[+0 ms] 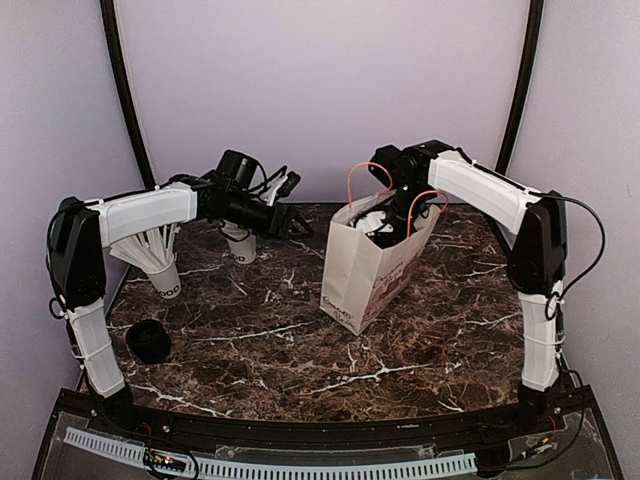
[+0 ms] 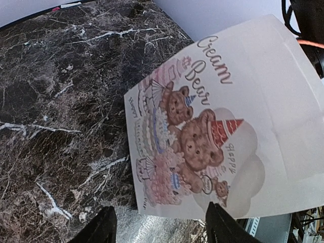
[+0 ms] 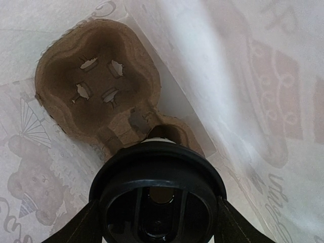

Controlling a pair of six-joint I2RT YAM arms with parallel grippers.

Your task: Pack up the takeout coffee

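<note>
Holding 1 takeout coffee [image 3: 158,195] inside 1 bag [image 1: 365,275].

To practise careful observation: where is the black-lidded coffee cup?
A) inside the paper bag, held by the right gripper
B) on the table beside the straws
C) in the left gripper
A: the right wrist view shows the coffee cup held in the right gripper, with paper bag walls around it.
</note>
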